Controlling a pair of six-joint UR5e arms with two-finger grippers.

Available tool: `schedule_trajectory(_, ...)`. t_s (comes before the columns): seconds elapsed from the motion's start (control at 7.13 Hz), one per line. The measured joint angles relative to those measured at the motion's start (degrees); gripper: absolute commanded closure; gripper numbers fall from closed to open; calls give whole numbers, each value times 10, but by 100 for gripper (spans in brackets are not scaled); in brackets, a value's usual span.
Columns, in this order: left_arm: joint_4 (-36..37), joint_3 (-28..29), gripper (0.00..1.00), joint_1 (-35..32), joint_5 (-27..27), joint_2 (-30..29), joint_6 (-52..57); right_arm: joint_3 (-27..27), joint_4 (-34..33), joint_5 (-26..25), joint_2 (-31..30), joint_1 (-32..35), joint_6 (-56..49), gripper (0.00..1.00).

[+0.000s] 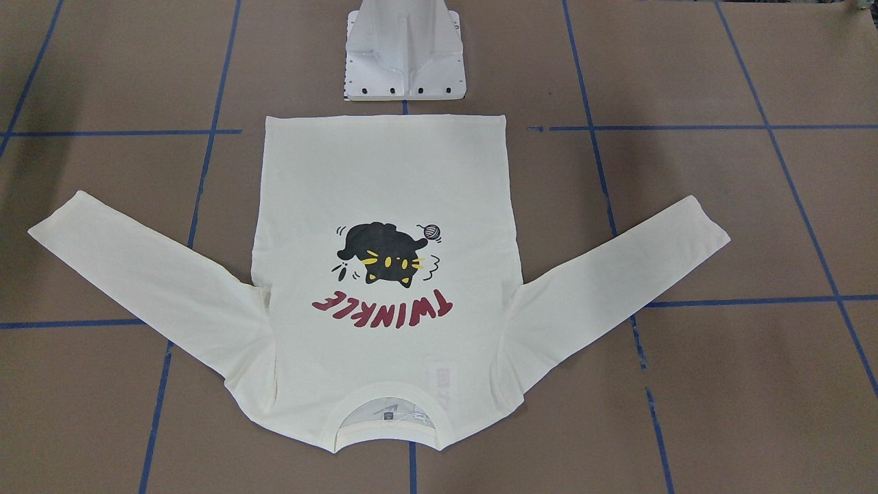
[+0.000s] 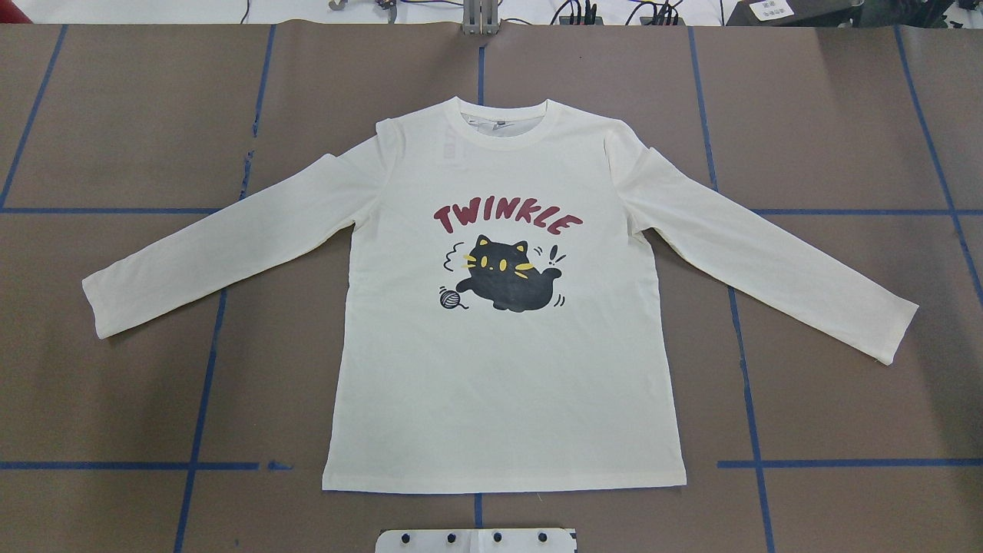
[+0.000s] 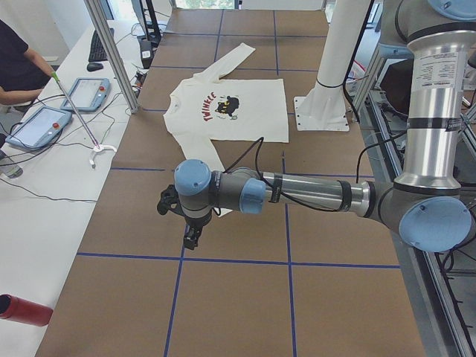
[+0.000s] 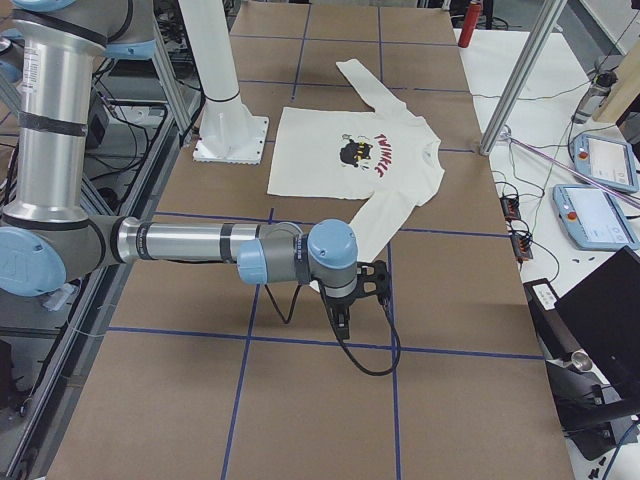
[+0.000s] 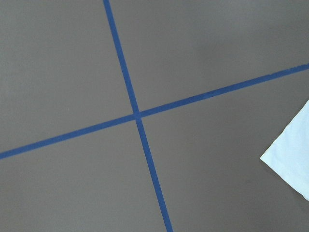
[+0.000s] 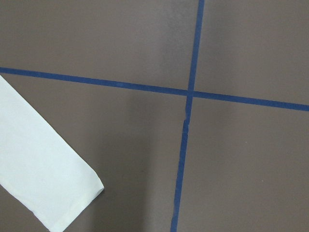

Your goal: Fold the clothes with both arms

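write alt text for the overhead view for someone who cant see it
A cream long-sleeved shirt lies flat, print up, on a brown table marked with blue tape lines, sleeves spread outward. Its chest shows a black cat under red TWINKLE lettering.

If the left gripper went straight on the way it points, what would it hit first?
Probably the bare table by the blue tape cross: the left gripper points down, clear of the shirt cuff.

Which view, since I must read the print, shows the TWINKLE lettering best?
The overhead exterior view: the TWINKLE lettering reads upright, large and unblocked. The front-facing view shows it upside down; both side views show it small and slanted; the wrist views catch only a sleeve end.
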Motion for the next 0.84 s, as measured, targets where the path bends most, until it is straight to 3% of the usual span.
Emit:
schedule_trajectory(0.56, -70, 40, 0, 0, -17, -12, -86, -1, 58, 36, -14, -60, 83, 0)
schedule_trajectory(0.84, -105, 55, 0, 2, -21, -15, -107, -2, 184, 5, -43, -126, 204, 0)
